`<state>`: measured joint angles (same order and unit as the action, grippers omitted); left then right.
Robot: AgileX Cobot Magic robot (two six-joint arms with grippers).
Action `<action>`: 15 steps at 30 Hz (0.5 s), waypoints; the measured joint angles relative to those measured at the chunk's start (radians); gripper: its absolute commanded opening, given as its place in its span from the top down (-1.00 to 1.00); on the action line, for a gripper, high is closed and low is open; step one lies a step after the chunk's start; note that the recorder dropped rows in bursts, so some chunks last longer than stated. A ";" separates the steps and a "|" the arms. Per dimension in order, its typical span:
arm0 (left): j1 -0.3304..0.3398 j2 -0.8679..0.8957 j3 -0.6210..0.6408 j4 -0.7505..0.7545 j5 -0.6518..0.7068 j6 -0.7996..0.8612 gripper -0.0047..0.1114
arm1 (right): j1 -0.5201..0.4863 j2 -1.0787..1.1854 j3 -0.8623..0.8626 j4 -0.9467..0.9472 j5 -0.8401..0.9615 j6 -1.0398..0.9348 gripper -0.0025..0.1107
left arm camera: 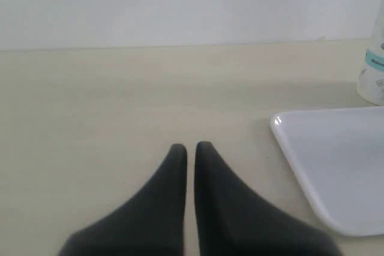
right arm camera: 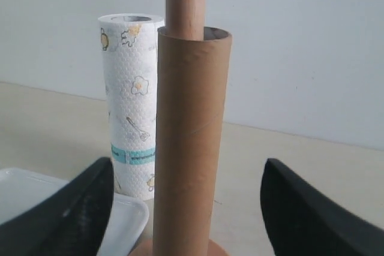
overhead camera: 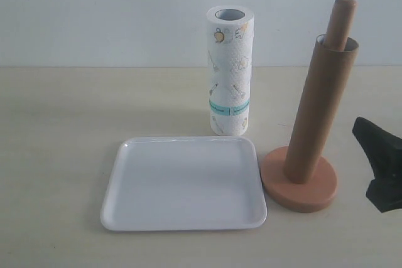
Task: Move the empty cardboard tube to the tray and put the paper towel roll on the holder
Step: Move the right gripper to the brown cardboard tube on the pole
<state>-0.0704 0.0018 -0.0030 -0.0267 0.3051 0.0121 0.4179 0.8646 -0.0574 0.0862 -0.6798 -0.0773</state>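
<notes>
Cardboard tube (overhead camera: pixel 317 111), long, brown, hollow, leans on the light wooden holder's (overhead camera: pixel 301 196) dowel toward the worktop's (overhead camera: pixel 63 123) right edge, inside the wide-spread right end effector (right arm camera: pixel 187 169), seemingly untouched; the left end effector (left arm camera: pixel 191 148) is closed, empty.

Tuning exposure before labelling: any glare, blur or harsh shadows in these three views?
Exterior view: soft even light, faint shadows, the long brown cardboard tube sharp. Left wrist view: small glare spot on a corner of the flat white rectangular tray, shut left pincer soft-edged. Right wrist view: open right pincer blurred in the foreground, tube in focus.
</notes>
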 measured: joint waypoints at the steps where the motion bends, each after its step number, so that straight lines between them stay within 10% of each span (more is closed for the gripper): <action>1: 0.000 0.000 0.000 0.000 0.000 0.000 0.85 | 0.000 0.015 0.000 0.000 -0.014 0.000 -0.21; 15: 0.000 0.000 0.000 0.000 0.000 0.000 0.85 | 0.000 0.424 -0.149 0.000 -0.172 -0.041 -0.21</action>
<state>-0.0704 0.0018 -0.0030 -0.0267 0.3051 0.0121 0.4179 1.2886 -0.2060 0.0862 -0.8514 -0.1187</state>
